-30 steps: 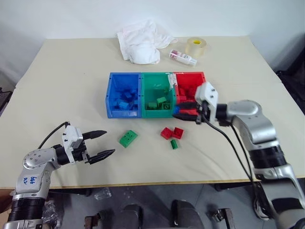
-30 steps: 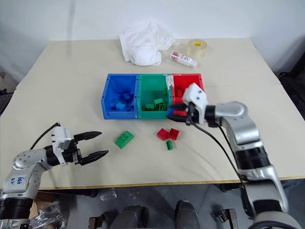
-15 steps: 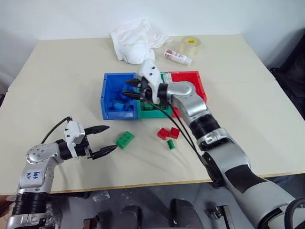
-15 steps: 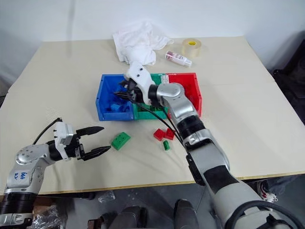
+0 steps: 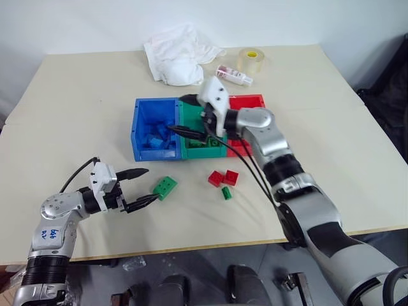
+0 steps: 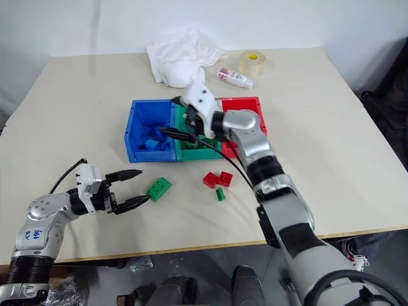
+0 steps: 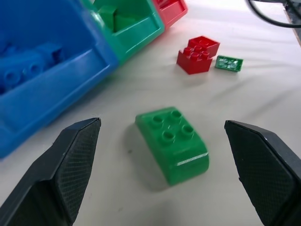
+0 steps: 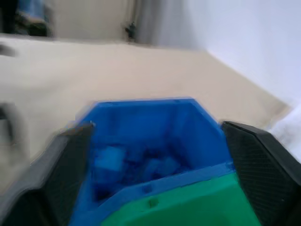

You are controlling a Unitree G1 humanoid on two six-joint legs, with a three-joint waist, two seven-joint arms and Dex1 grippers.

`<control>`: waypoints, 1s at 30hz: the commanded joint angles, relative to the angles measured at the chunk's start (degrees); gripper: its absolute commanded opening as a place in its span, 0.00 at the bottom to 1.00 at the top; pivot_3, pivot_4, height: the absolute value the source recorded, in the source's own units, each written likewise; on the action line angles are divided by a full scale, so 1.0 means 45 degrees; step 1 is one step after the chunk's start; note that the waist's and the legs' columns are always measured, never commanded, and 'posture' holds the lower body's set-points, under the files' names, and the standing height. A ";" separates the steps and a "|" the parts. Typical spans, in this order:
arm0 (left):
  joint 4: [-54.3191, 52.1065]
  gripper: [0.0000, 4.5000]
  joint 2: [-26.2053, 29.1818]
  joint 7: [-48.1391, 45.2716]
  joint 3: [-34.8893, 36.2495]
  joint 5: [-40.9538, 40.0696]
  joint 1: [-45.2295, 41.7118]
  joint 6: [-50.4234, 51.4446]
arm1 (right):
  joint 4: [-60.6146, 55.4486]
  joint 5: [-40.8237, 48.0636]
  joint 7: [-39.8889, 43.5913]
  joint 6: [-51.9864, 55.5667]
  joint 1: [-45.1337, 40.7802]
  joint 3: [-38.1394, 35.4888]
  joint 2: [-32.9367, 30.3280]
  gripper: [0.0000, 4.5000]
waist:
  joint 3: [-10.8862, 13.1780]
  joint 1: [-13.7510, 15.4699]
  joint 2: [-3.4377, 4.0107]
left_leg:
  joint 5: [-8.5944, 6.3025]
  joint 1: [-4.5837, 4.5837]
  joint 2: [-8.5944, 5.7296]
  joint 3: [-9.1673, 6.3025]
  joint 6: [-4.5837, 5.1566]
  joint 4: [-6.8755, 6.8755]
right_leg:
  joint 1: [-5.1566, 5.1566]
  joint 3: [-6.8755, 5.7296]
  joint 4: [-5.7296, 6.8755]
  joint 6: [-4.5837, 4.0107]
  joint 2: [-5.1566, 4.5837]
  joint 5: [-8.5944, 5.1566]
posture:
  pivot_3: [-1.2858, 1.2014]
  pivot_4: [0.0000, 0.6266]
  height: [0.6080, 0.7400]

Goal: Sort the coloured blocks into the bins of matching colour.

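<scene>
Since a second ago the right gripper [image 5: 191, 116] has swung left from the near edge of the red bin [image 5: 254, 102] to hang over the green bin [image 5: 197, 118], and its jaws, then pinched shut, now stand wide with nothing between them; most likely a blue block has just been let go over the blue bin. Nearest, the left gripper [image 5: 141, 189] has hardly shifted: it sits low over the table [image 5: 76, 108] at the near left, fingers spread and empty, aimed rightward at a green block [image 7: 172, 140] that lies flat, studs up, just beyond its tips, so it seems lined up for a sideways pinch on that block. A little farther right, two red blocks [image 5: 224, 178] touch each other, with a small green piece [image 5: 226, 192] just on their near side; all three are unsorted on the bare table. Behind them the bins stand joined in a row, blue bin [image 5: 153, 127] left, green middle, red right, with blue blocks piled in the blue one and green ones in the green. At the far edge lie a white cloth [image 5: 178, 54], a small bottle [image 5: 233, 76] and a tape roll [image 5: 252, 60], well apart from the work.
</scene>
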 commanded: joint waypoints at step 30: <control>0.0964 1.00 0.0202 -0.0657 0.0026 0.0139 -0.0493 -0.0593 | -1.0377 0.2829 0.1653 0.6406 0.9741 -0.2075 -0.8655 1.00 | 0.0002 0.0944 -0.0001 | -0.0004 0.0009 0.0026 0.0134 0.0013 0.0038 | 0.0019 0.0047 -0.0074 0.0008 -0.0002 0.0003 | 0.52 0.24 1.00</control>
